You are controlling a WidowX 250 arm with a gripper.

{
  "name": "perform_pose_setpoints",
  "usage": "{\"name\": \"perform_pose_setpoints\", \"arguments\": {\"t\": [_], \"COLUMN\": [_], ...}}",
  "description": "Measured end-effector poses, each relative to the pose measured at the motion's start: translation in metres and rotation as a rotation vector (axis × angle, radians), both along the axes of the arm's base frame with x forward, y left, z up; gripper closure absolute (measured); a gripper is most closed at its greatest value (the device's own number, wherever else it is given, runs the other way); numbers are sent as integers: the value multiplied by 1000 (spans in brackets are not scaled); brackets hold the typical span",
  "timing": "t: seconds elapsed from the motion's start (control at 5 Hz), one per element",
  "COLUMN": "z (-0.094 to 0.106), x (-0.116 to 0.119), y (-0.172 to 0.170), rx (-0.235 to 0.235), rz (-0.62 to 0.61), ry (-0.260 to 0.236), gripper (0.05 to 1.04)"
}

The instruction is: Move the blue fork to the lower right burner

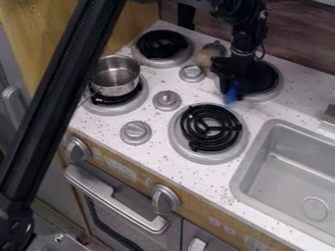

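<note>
- Nearest my camera, a black beam [58,86] slants across the left side.
- My end effector [231,87] is at the upper right burner [266,77]; I cannot tell whether it grips anything.
- The blue fork [231,93] shows at its lower end, by that burner's near rim.
- I judge the transfer remains: the lower right burner [216,128] holds no fork.
- Panel labels [120,168] show, but I can read no words.
</note>
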State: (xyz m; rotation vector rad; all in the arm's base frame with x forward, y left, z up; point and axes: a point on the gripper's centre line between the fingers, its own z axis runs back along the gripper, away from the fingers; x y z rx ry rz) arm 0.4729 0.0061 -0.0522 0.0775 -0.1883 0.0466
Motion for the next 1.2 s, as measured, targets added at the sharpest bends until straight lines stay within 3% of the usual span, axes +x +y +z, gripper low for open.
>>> {"name": "perform_pose_setpoints", "arguments": {"t": [0.2, 0.4, 0.6, 0.8, 1.2], "z": [16, 52, 55, 44, 19], "x": [-14, -35, -72, -103, -128], "y": [-7, -8, -7, -8, -13], "rx": [-1, 13, 54, 51, 19], "rz": [-29, -21, 1, 8, 24], "ry": [-62, -98, -10, 16, 86], "gripper": [667, 669, 669, 669, 669]}}
